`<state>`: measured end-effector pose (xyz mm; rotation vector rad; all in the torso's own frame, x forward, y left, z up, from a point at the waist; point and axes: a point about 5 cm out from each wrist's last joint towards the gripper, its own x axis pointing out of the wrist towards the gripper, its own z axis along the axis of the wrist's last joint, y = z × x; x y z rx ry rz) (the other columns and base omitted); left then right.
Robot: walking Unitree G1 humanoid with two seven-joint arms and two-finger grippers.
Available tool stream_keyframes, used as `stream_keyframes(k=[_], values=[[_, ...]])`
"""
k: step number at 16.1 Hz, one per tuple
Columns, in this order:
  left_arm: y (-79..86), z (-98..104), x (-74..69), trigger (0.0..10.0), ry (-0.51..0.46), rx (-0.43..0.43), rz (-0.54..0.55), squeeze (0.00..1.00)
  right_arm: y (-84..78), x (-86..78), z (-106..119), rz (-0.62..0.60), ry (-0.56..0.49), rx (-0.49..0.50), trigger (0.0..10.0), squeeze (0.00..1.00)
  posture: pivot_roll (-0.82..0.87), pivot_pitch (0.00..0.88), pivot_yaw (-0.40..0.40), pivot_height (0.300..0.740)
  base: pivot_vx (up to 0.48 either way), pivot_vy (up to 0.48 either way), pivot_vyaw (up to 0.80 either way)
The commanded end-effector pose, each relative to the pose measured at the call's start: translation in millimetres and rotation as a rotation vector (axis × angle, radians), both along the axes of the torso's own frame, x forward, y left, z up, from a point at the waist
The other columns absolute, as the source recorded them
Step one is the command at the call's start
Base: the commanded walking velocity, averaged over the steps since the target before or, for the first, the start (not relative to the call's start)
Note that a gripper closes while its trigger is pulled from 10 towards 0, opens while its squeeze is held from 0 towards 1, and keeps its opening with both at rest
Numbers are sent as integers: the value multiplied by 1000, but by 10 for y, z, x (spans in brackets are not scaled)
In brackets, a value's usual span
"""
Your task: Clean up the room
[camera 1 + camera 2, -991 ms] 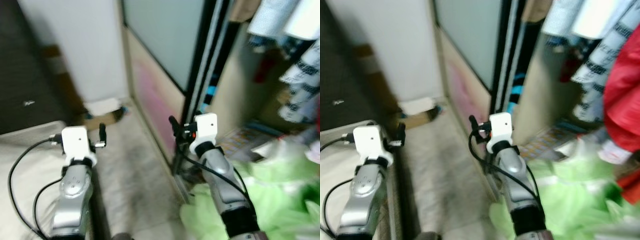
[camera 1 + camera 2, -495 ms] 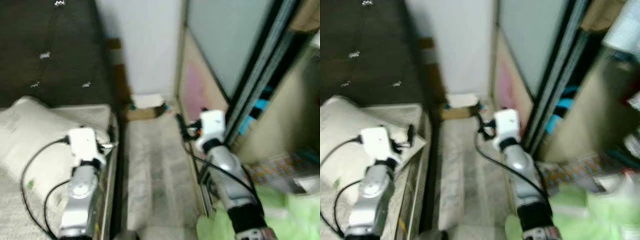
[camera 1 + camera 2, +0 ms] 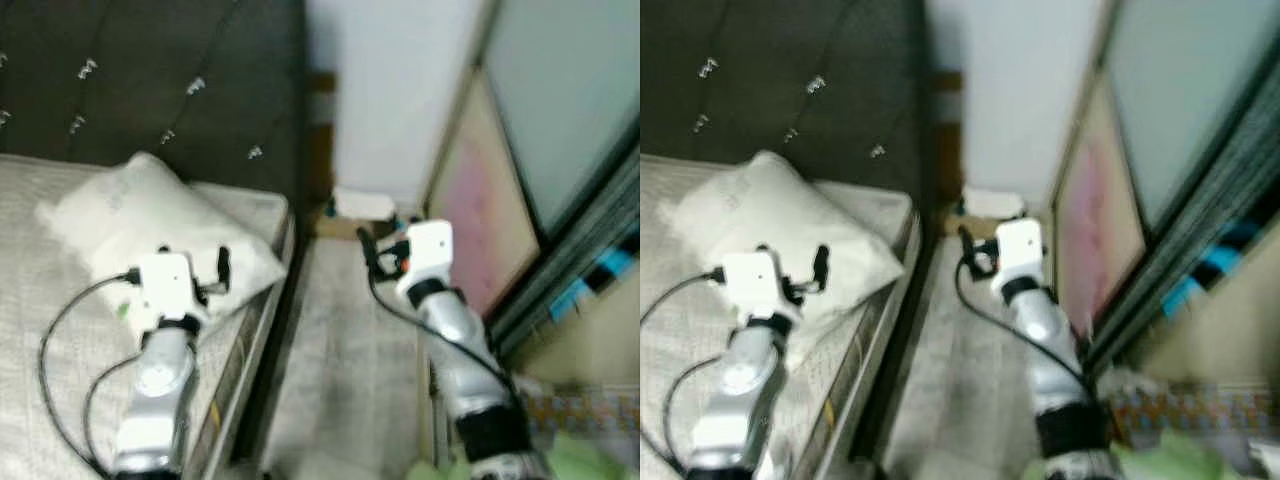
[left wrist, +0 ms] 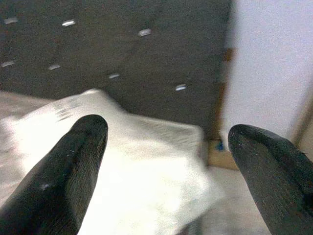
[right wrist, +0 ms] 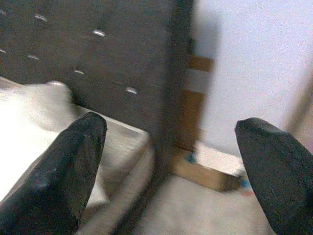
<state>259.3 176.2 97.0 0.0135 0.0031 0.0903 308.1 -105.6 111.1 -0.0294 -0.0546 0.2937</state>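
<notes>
1. Bedroom corner: a bed [image 3: 60, 330] w/ dark tufted headboard [image 3: 150, 80] sits at our left, a white pillow [image 3: 150, 225] on it near the mattress edge; frames are motion-blurred.
2. Our left gripper [image 3: 222, 268] is held out, arm stretched fwd over the bed's right edge, just in front of the pillow; fingers [image 4: 73, 171] spread wide apart, nothing between them.
3. Our right gripper [image 3: 366, 250] is raised over the floor strip [image 3: 340, 370] beside the bed, fingers [image 5: 63, 166] likewise wide apart and empty, pointing toward the far wall [image 3: 390, 90].
4. Edges: the floor strip runs narrow btwn the bed frame and a sliding closet door [image 3: 540, 150] w/ frosted panel on our right.
5. At the strip's far end, a small white box [image 3: 362, 204] lies against the wall; a wooden post [image 5: 193, 105] stands next to the headboard.
6. Green fabric [image 3: 590, 465] shows at lower right, near our right arm's elbow.
</notes>
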Motion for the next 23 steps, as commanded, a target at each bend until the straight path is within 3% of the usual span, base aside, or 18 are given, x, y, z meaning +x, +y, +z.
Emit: stream_keyframes(k=[1,23], values=[[-28,39,16,10000,-15,-13,-12,0,-15,10,5,6,-6,-13,10000,0,-34,0,-27,740,0,0,800],[-50,69,39,10000,-19,-38,-26,0,20,50,15,14,-4,9,10000,0,-38,0,-19,740,0,0,800]])
